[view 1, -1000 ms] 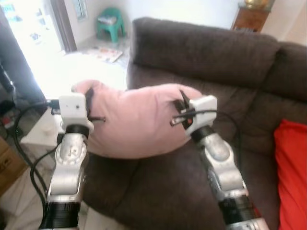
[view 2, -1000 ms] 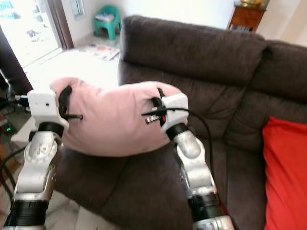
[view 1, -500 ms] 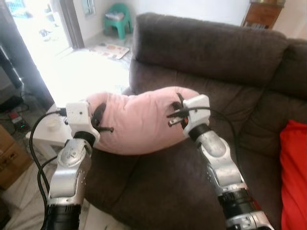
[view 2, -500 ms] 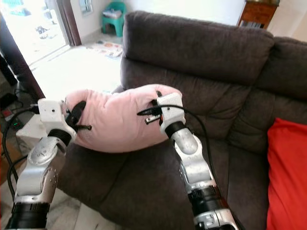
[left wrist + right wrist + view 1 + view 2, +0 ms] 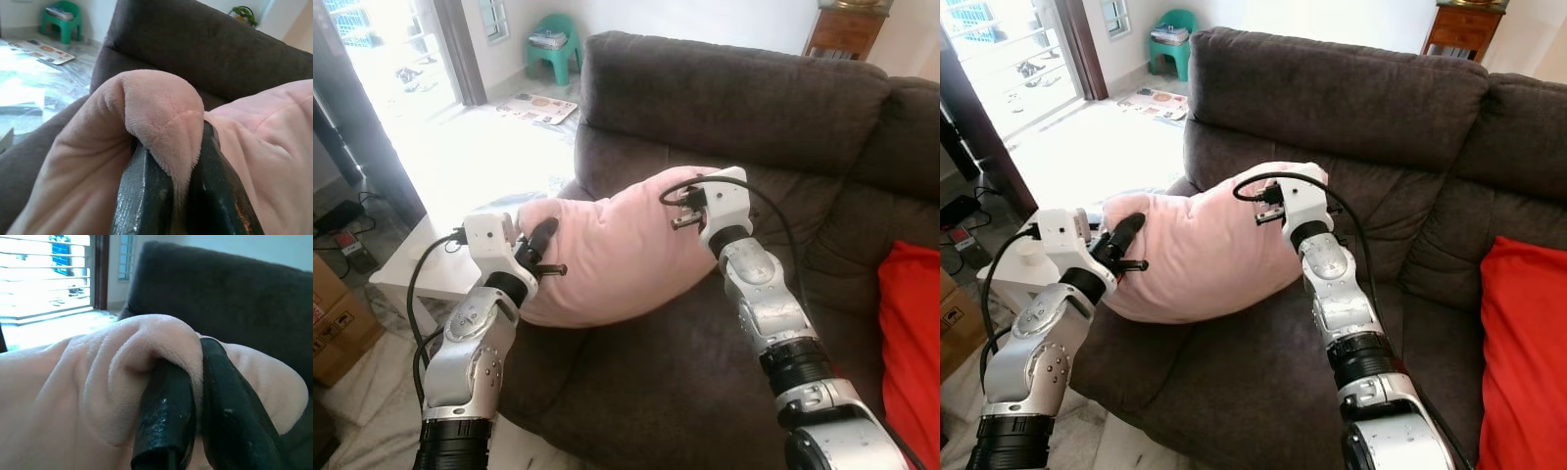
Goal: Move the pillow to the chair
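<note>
A pink plush pillow [image 5: 607, 250] hangs between both arms over the seat of the dark brown sofa [image 5: 724, 98]. My left gripper [image 5: 536, 240] is shut on the pillow's left end; in the left wrist view its black fingers [image 5: 142, 191] pinch a fold of the pink fabric [image 5: 161, 112]. At the pillow's upper right corner my right gripper [image 5: 690, 186] is shut too, and in the right wrist view its fingers [image 5: 166, 416] squeeze a roll of plush [image 5: 137, 347]. The pillow's lower edge rests on or just above the seat cushion.
A red cushion [image 5: 911, 343] lies on the sofa at the right. A small green chair [image 5: 551, 44] stands far back left by a bright doorway. A low white table [image 5: 411, 269] and a cardboard box [image 5: 337, 328] are on the left, on a pale tiled floor.
The pillow has come down and tilted, its left end lower and its right end higher. Both grippers keep their hold. The camera has hardly shifted.
</note>
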You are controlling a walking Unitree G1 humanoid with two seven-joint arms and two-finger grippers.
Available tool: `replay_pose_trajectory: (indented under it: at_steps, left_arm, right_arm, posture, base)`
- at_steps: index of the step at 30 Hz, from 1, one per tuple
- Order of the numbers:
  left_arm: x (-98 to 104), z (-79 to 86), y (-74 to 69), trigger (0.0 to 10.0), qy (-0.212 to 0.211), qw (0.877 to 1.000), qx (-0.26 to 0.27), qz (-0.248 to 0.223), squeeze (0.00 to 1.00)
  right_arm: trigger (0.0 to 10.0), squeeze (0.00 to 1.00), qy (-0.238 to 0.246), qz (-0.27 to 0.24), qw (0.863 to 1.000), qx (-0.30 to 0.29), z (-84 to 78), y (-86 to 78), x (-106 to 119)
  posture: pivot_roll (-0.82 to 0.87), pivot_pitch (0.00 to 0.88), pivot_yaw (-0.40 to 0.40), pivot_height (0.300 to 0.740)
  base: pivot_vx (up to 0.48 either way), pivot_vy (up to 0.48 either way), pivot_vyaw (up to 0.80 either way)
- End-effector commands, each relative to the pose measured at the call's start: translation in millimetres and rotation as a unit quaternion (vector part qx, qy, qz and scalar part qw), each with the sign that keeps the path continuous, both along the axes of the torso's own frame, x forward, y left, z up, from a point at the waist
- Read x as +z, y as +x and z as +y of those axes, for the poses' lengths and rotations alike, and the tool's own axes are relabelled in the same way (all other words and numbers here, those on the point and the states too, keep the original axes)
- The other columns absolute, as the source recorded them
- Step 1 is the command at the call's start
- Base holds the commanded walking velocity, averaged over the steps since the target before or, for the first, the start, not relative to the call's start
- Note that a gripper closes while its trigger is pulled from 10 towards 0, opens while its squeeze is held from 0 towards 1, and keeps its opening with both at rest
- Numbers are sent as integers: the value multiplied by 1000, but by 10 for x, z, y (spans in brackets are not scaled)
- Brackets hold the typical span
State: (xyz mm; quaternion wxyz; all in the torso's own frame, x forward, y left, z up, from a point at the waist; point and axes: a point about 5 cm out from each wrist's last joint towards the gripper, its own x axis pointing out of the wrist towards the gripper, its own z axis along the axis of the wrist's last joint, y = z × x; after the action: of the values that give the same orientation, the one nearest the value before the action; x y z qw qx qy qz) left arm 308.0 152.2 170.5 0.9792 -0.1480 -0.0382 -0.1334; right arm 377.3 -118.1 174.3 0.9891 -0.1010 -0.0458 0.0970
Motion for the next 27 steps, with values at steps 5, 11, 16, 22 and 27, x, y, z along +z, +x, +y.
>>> replay_pose_trajectory:
  at_steps: [5,11,16,22,27]
  left_arm:
    - [101,-219,-64,10000,-5,997,-74,-23,0]
    - [-138,-269,-161,10000,12,993,-113,33,0]
    - [-22,-319,-173,10000,10,992,-127,6,0]
    - [13,-371,-185,10000,11,989,-148,4,0]
    - [-19,-402,-250,10000,21,985,-173,15,0]
  right_arm:
    - [10000,0,5,-39,999,29,158,31,186]
    - [10000,0,-7,-25,999,32,173,26,92]
    - [10000,0,11,-59,998,13,93,59,248]
    - [10000,0,9,-61,998,18,121,78,275]
    - [10000,0,6,-51,998,29,156,75,212]
  posture:
    - [79,29,-24,740]
    - [85,29,-26,740]
    - [81,27,-26,740]
    - [84,22,-27,740]
    - [85,20,-27,740]
  base:
    - [0,0,0]
    - [0,0,0]
    - [0,0,0]
    - [0,0,0]
    - [0,0,0]
